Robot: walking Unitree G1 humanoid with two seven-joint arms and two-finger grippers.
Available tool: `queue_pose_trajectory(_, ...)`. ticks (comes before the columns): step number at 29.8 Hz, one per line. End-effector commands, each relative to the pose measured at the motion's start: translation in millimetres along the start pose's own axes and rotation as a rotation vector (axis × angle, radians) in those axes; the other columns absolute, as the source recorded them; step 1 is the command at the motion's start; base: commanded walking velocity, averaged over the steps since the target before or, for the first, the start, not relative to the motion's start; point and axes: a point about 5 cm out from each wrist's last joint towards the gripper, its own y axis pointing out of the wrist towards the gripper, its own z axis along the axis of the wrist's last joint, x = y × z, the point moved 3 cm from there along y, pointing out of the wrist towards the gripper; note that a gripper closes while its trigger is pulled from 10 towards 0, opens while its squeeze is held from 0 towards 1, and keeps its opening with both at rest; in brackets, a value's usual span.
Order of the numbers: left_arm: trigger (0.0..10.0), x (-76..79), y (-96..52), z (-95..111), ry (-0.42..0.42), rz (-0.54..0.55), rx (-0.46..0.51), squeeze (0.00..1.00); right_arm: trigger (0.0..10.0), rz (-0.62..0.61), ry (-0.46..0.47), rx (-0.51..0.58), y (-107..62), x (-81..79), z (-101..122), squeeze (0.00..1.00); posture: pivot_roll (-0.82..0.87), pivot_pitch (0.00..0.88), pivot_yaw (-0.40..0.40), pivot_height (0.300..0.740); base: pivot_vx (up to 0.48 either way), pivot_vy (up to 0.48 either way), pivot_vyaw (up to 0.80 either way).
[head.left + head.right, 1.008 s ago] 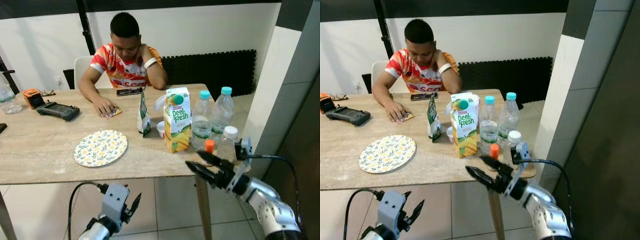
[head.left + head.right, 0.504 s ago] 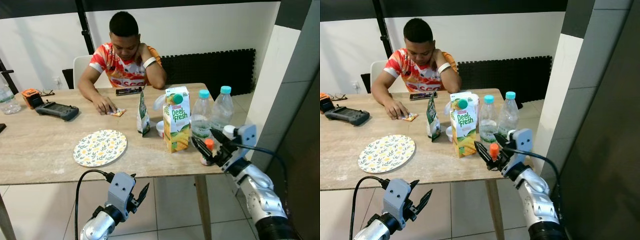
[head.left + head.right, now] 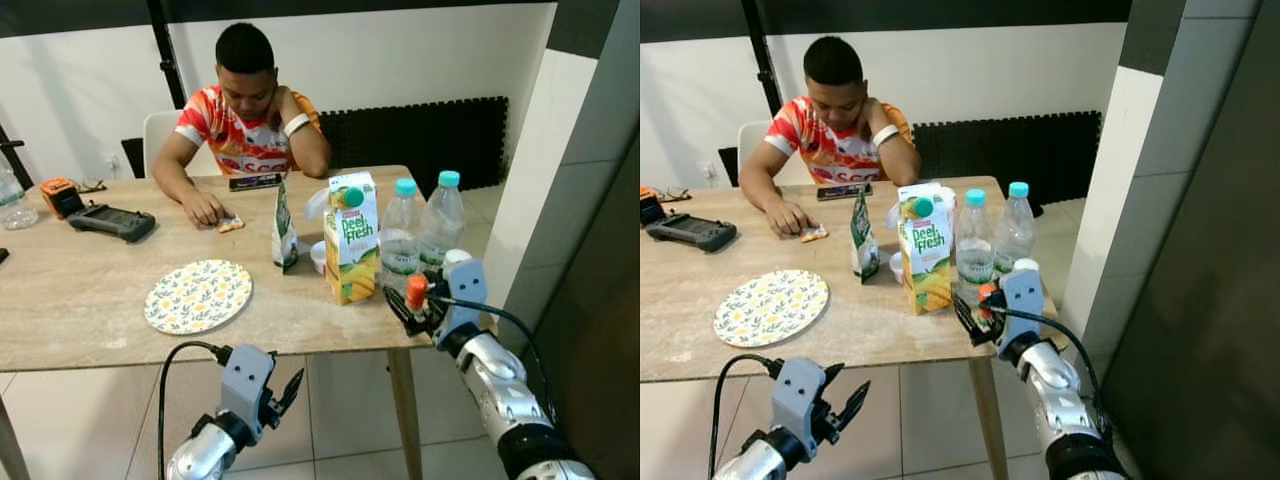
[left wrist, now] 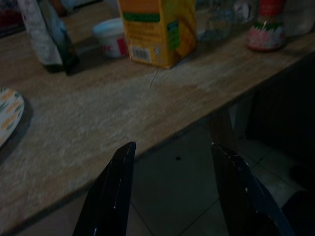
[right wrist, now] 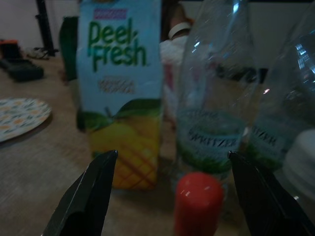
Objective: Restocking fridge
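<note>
On the wooden table (image 3: 90,300), near its right end, stand a Peel Fresh juice carton (image 3: 352,240), two clear water bottles with teal caps (image 3: 402,235) (image 3: 443,222) and a white-capped bottle (image 3: 455,258). In front of them is a small red-capped bottle (image 3: 416,292). My right gripper (image 3: 408,306) is at the table's right front corner, open. In the right wrist view the red cap (image 5: 198,200) sits between its spread fingers (image 5: 88,196), untouched. My left gripper (image 3: 287,384) hangs open below the table edge, facing the carton (image 4: 157,29).
A person (image 3: 245,110) sits at the far side, one hand on the table, with a phone (image 3: 257,181) nearby. A green pouch (image 3: 284,230), a small white cup (image 3: 320,257), a patterned plate (image 3: 198,296) and a black controller (image 3: 110,222) lie on the table. A dark wall panel (image 3: 600,300) stands at right.
My right arm has moved in, so its open fingers now flank the red-capped bottle. The left gripper has lifted slightly.
</note>
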Motion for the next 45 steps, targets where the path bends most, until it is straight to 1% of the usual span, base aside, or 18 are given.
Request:
queue_pose_trajectory(1, 10.0, 5.7, 1.5, -1, -0.006, -0.022, -0.007, 0.00, 10.0, -0.022, 0.007, -0.003, 2.7, -0.5, -3, 0.00, -0.10, 0.106, 0.018, 0.740, 0.000, 0.000, 0.00)
queue_pose_trajectory(5, 10.0, 6.7, 2.0, -1, -0.004, -0.025, -0.007, 0.00, 10.0, -0.032, 0.010, -0.017, 4.4, -0.2, -5, 0.00, -0.10, 0.105, 0.016, 0.740, 0.000, 0.000, 0.00)
queue_pose_trajectory(6, 10.0, 7.1, 1.9, -1, -0.003, -0.026, -0.008, 0.00, 10.0, -0.034, 0.014, -0.028, 5.0, -0.6, -7, 0.00, -0.10, 0.104, 0.016, 0.740, 0.000, 0.000, 0.00)
queue_pose_trajectory(8, 10.0, 8.3, 1.9, -3, 0.000, -0.028, -0.012, 0.00, 10.0, -0.047, 0.032, -0.089, 5.2, -0.3, -17, 0.00, -0.09, 0.103, 0.013, 0.740, 0.000, 0.000, 0.00)
queue_pose_trajectory(13, 10.0, 10.3, 2.6, -4, 0.000, -0.031, -0.014, 0.00, 10.0, -0.061, 0.072, -0.133, 6.4, -0.9, -24, 0.00, -0.09, 0.100, 0.017, 0.740, 0.000, 0.000, 0.00)
queue_pose_trajectory(17, 10.0, 13.1, 4.7, -2, -0.003, -0.046, -0.008, 0.00, 10.0, -0.085, 0.076, -0.145, 10.2, 0.0, -23, 0.00, -0.09, 0.099, 0.020, 0.740, 0.000, 0.000, 0.00)
queue_pose_trajectory(23, 10.0, 12.2, 7.3, -1, 0.002, -0.051, -0.005, 0.00, 10.0, -0.092, 0.074, -0.144, 13.4, 0.3, -19, 0.00, -0.09, 0.095, 0.018, 0.740, 0.000, 0.000, 0.00)
queue_pose_trajectory(28, 10.0, 12.0, 6.7, -2, 0.005, -0.050, -0.005, 0.00, 10.0, -0.090, 0.079, -0.143, 14.0, -0.2, -19, 0.00, -0.09, 0.093, 0.015, 0.740, 0.000, 0.000, 0.00)
queue_pose_trajectory(29, 10.0, 12.1, 6.4, -2, 0.005, -0.050, -0.005, 0.00, 7.5, -0.090, 0.081, -0.145, 13.9, -0.2, -19, 0.00, -0.09, 0.092, 0.014, 0.740, 0.000, 0.000, 0.00)
queue_pose_trajectory(30, 10.0, 12.2, 6.1, -2, 0.006, -0.049, -0.006, 0.00, 7.5, -0.090, 0.083, -0.147, 14.0, -0.2, -20, 0.00, -0.09, 0.092, 0.014, 0.740, 0.000, 0.000, 0.00)
queue_pose_trajectory(31, 10.0, 12.6, 5.8, -3, 0.006, -0.050, -0.007, 0.00, 2.7, -0.090, 0.086, -0.149, 13.8, -0.2, -20, 0.00, -0.09, 0.090, 0.014, 0.740, 0.000, 0.000, 0.00)
queue_pose_trajectory(32, 10.0, 13.3, 5.7, -3, 0.007, -0.051, -0.007, 0.00, 0.0, -0.092, 0.090, -0.151, 13.5, 0.2, -21, 0.00, -0.09, 0.089, 0.013, 0.740, 0.000, 0.000, 0.00)
queue_pose_trajectory(43, 10.0, 15.7, 7.8, -4, 0.010, -0.060, -0.006, 0.00, 0.0, -0.094, 0.121, -0.131, 10.1, 3.5, -22, 0.00, -0.09, 0.083, 0.017, 0.740, 0.000, 0.000, 0.00)
queue_pose_trajectory(45, 10.0, 16.8, 8.6, -4, 0.010, -0.063, -0.006, 0.00, 0.0, -0.079, 0.144, -0.099, 7.0, 4.8, -22, 0.00, -0.09, 0.080, 0.018, 0.740, 0.000, 0.000, 0.00)
